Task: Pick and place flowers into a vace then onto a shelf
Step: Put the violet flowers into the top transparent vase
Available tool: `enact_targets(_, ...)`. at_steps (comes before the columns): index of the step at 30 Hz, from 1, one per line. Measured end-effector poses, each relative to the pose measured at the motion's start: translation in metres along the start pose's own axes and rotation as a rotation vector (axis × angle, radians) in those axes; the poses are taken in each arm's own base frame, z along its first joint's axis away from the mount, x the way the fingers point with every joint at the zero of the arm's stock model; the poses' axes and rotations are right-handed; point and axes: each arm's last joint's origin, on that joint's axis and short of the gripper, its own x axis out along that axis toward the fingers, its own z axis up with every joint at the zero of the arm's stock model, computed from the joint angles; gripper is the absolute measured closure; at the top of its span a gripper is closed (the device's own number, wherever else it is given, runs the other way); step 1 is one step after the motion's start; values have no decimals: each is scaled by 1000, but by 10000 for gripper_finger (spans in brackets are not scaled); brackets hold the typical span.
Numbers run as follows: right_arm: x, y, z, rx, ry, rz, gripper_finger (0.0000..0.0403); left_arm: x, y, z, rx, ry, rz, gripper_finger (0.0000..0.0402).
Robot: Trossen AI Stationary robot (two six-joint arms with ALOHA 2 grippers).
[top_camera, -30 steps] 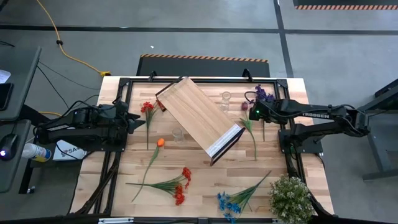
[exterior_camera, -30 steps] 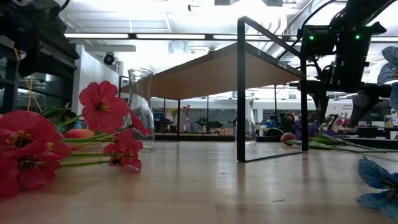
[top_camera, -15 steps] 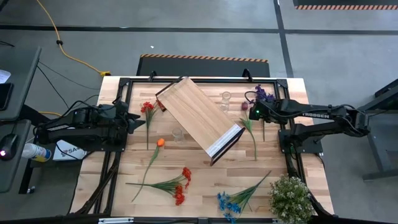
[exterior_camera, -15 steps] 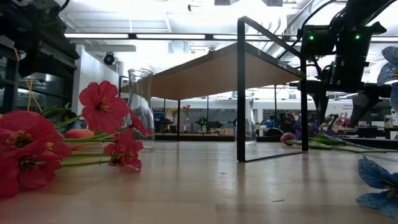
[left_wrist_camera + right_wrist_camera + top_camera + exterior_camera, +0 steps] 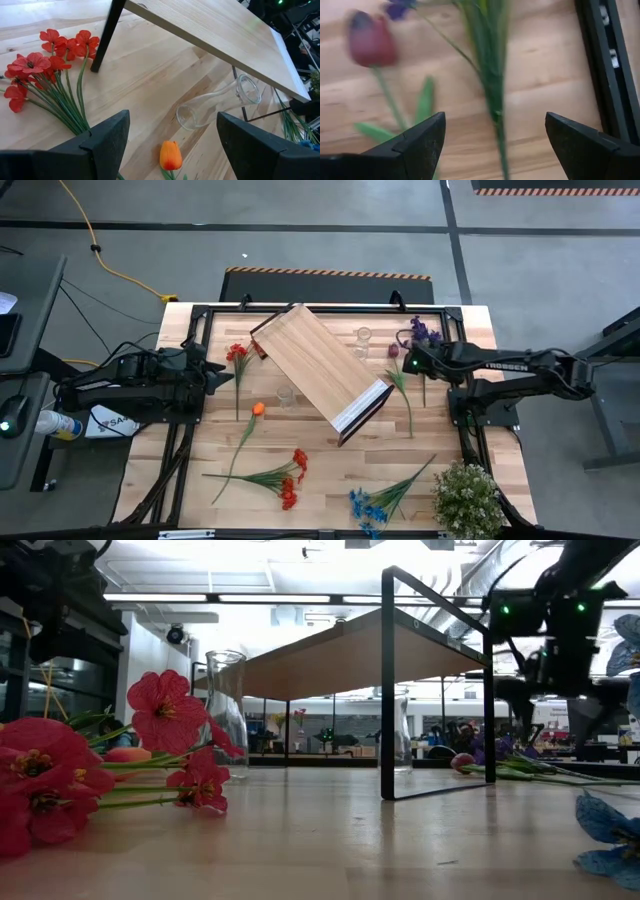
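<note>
**Flowers loose on the table, both grippers empty**

Nearest the front edge lay the blue flowers [image 5: 372, 505] beside the bushy potted plant [image 5: 466, 498], then the red and orange spray [image 5: 288, 478] and the single orange tulip [image 5: 257, 409], all flat on the wooden table [image 5: 320, 470], seemingly spread out so each stem could be reached on its own

Further in, a clear vase [image 5: 218, 103] stood upright, beside the edge of the shelf [image 5: 320, 370], which stood skewed across the middle; no flower was in any vase yet

The left gripper [image 5: 170, 145] hung with fingers wide apart near the red flowers [image 5: 236, 354], holding nothing

The right gripper [image 5: 492, 140], also spread and empty, hovered straddling a green stem [image 5: 492, 100] next to the maroon tulip [image 5: 370, 42], likely lined up for a first pick

Farthest back, another small vase [image 5: 362, 335] and the purple flowers [image 5: 422, 331] sat near the rear edge
</note>
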Motion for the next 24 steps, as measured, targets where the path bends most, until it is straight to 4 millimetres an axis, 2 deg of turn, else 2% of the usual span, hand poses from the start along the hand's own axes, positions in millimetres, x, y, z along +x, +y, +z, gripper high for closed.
enact_targets(10, 28, -7, -11, 76, -9, 85, 73, 0, 0, 0, 0, 0, 0, 69)
enact_targets(24, 34, -12, 2, 181, -59, 51, 73, 0, 0, 0, 0, -5, 4, 69)
